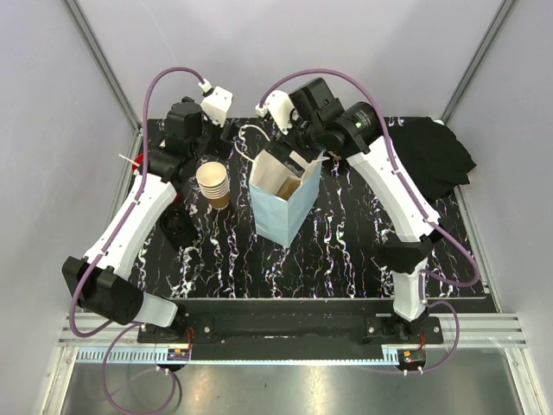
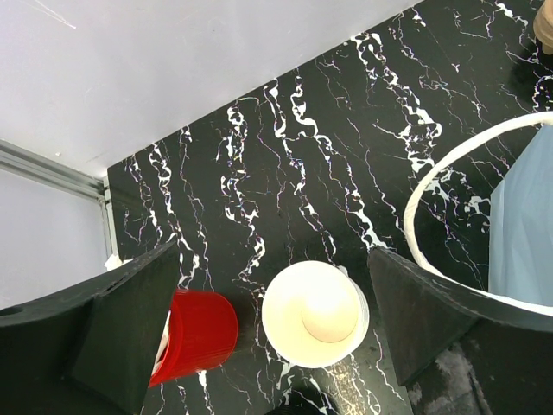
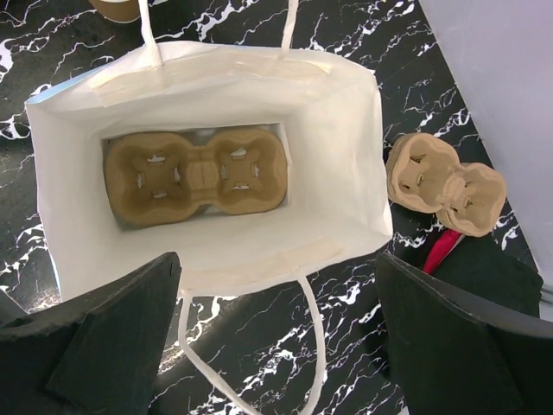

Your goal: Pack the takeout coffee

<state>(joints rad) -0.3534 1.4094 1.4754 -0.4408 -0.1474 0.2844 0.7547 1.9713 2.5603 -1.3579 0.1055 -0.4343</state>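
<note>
The takeout coffee does not show as a separate cup. A stack of nested tan cups stands left of the pale blue paper bag. In the left wrist view I look down into the stack's top cup, pale inside. My left gripper hangs open well above it, holding nothing. My right gripper is open over the far rim of the bag. A brown pulp carrier lies flat on the bag's floor.
A red cup stands upright left of the stack. Black lids sit beside the left arm. Spare pulp carriers lie beyond the bag, next to a black cloth. The bag's white handle loops outward.
</note>
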